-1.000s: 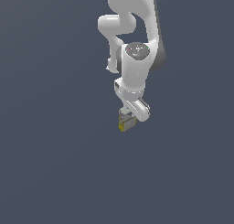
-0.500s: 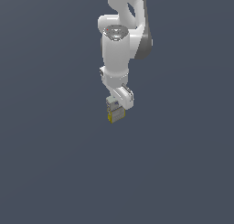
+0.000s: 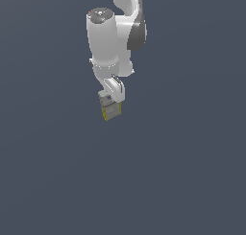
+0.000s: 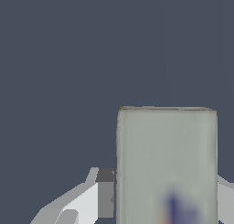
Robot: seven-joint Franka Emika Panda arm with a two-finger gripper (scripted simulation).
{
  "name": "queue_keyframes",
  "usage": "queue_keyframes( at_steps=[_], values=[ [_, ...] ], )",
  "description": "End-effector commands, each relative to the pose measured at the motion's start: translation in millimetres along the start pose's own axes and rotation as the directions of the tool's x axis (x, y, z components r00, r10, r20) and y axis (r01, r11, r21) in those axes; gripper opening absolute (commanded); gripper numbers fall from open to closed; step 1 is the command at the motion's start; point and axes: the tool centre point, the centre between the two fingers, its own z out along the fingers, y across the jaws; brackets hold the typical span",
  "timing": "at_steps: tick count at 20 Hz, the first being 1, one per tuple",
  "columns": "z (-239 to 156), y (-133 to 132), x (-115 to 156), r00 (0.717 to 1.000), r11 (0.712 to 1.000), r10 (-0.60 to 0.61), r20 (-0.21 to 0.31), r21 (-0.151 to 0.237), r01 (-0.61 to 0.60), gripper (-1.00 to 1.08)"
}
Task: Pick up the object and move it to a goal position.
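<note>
While the gripper (image 3: 111, 106) hangs at the end of the white arm (image 3: 109, 42), its jaws are spread wide around the small box (image 3: 110, 111), one finger (image 4: 104, 193) pressed against each long side. In the wrist view the box (image 4: 167, 163) fills the space between them, pale grey with a blurred blue mark near the held end. In the exterior view its yellow edge shows at the bottom, at about seven o'clock from the gripper.

Compared with a second ago, the arm has swung toward the exterior view's left, roughly toward nine o'clock, and the wrist has turned, carrying the box with it. The box looks to have kept its place in the jaws, so the grasp seems secure.

Around the arm lies only a plain dark blue-grey surface (image 3: 192, 181). No goal marker can be seen, so how much travel remains cannot be told; the pick appears done and the carry is under way.
</note>
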Motion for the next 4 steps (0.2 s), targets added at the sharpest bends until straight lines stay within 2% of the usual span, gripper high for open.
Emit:
queue_keyframes(
  at_steps=[1, 4],
  values=[
    [-4.3, 7.1, 3.9, 1.000, 1.000, -0.001, 0.000, -0.001, 0.001, -1.00],
    [-6.2, 9.6, 6.2, 1.000, 1.000, -0.001, -0.001, -0.001, 0.001, -1.00]
  ],
)
